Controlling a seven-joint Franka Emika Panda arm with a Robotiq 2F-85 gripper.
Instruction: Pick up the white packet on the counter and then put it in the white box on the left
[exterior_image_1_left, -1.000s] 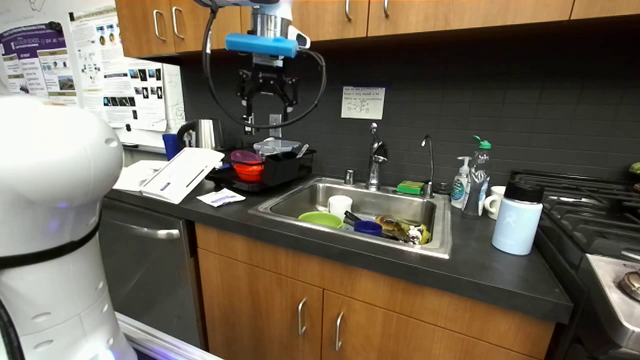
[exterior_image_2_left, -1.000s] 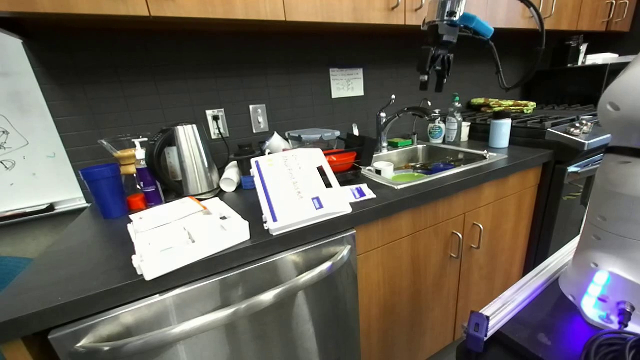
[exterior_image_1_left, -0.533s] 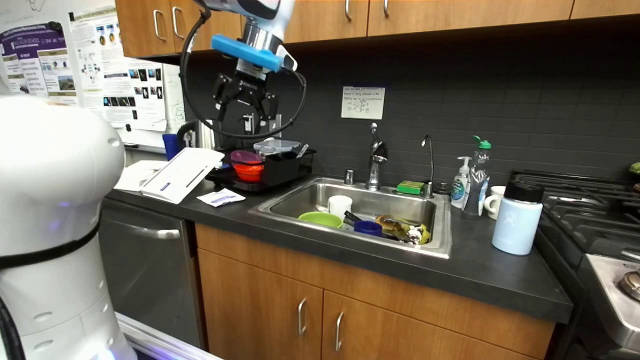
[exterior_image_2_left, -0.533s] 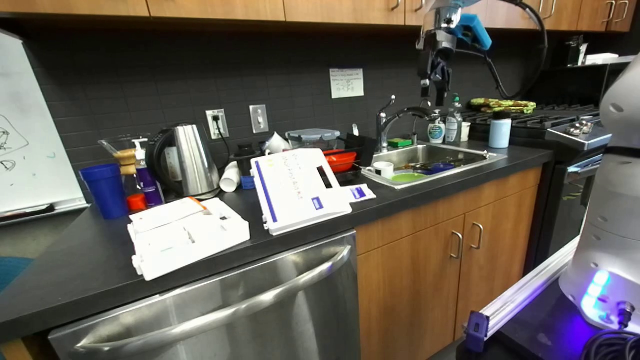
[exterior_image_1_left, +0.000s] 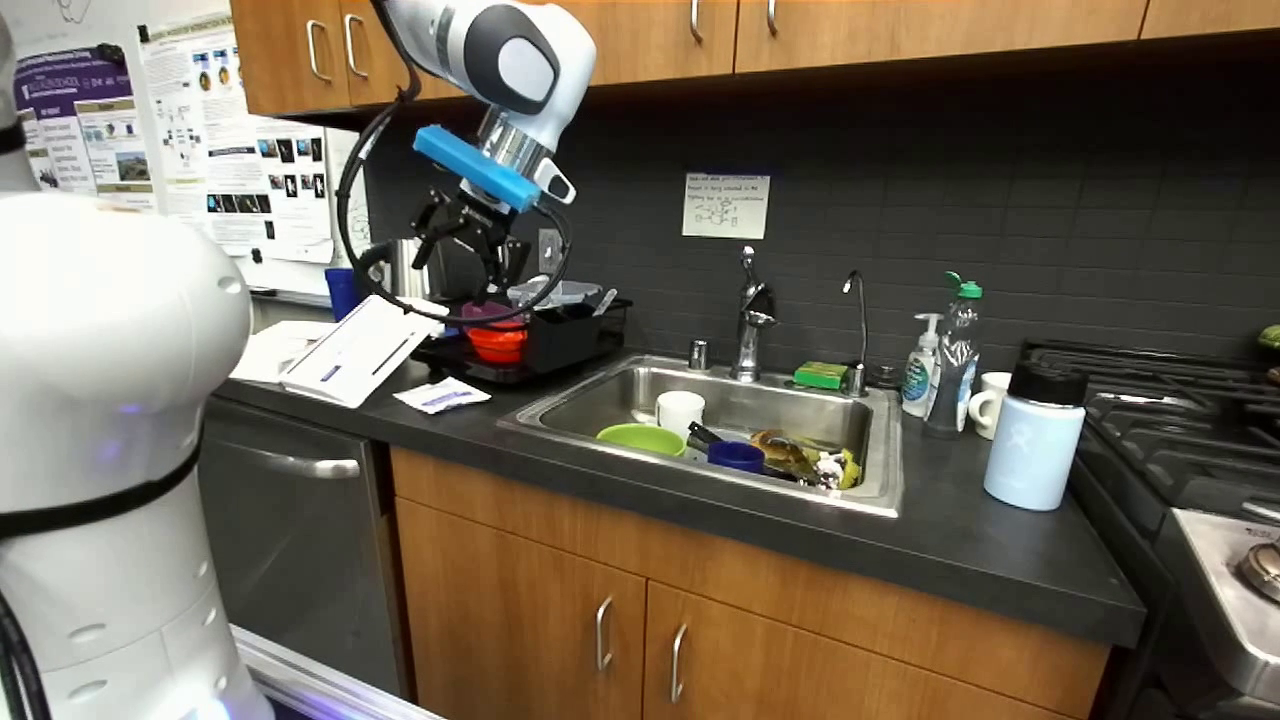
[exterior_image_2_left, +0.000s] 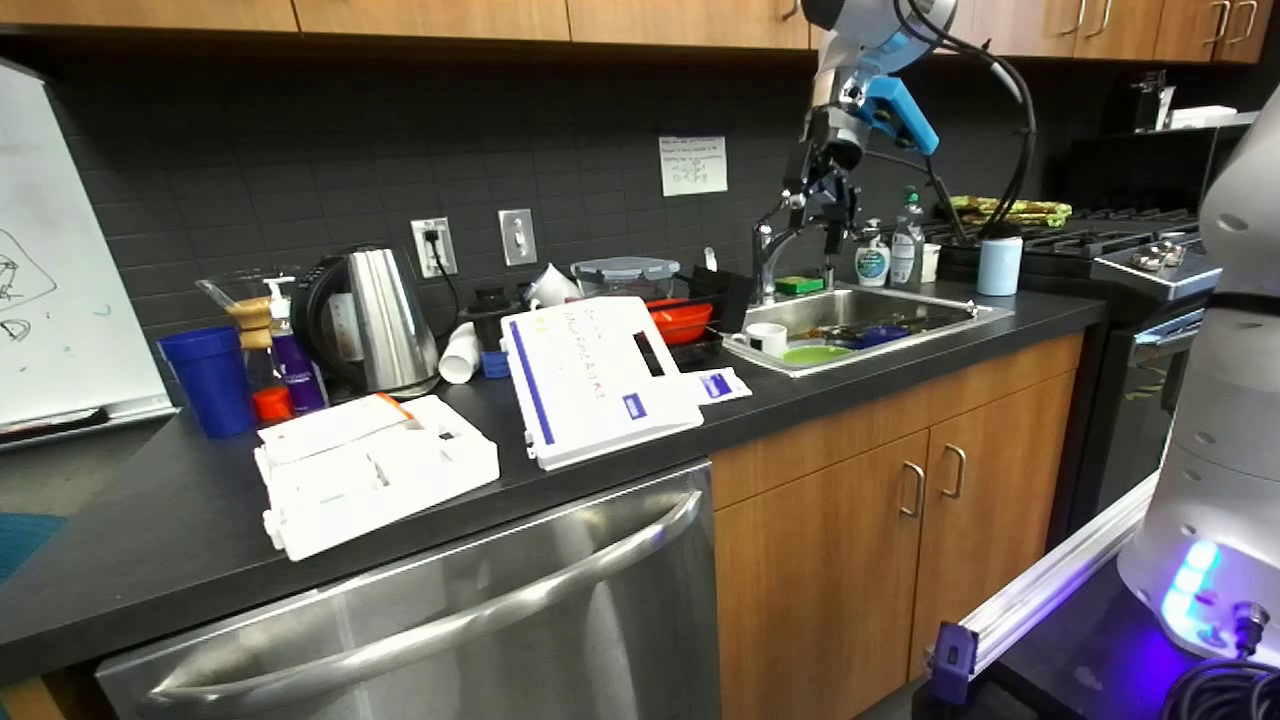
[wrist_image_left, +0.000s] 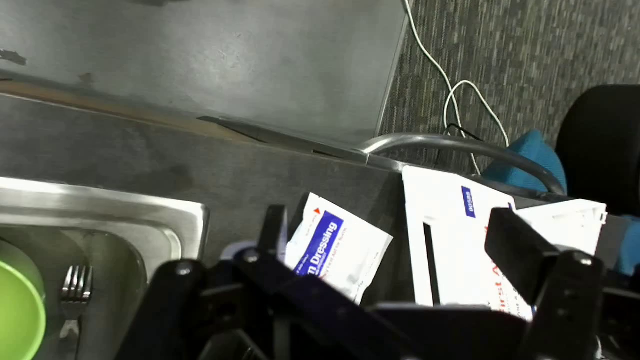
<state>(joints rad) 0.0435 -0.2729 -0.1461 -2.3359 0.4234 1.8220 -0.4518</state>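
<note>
The white packet (exterior_image_1_left: 441, 395) with a blue label lies flat on the dark counter left of the sink; it also shows in an exterior view (exterior_image_2_left: 720, 385) and the wrist view (wrist_image_left: 350, 245). The white box is an open first aid case on the counter's left. Its lid (exterior_image_2_left: 590, 380) leans beside the packet, and its low tray (exterior_image_2_left: 400, 515) lies further left with papers inside. My gripper (exterior_image_1_left: 455, 277) is tilted, open and empty, above the counter near the dish rack. In the wrist view the packet is between the spread fingers (wrist_image_left: 390, 227), nearer one, partly covered by it.
A black dish rack (exterior_image_1_left: 570, 335) with red bowls stands behind the packet. The steel sink (exterior_image_1_left: 882, 440) with dishes and its faucet (exterior_image_1_left: 748, 320) are to the right. A kettle (exterior_image_2_left: 385, 320) stands behind the case. Wooden cabinets (exterior_image_1_left: 950, 35) hang overhead.
The gripper has moved down and to the left in both exterior views and has tilted. Its fingers stay open. The packet and the case have not moved.
</note>
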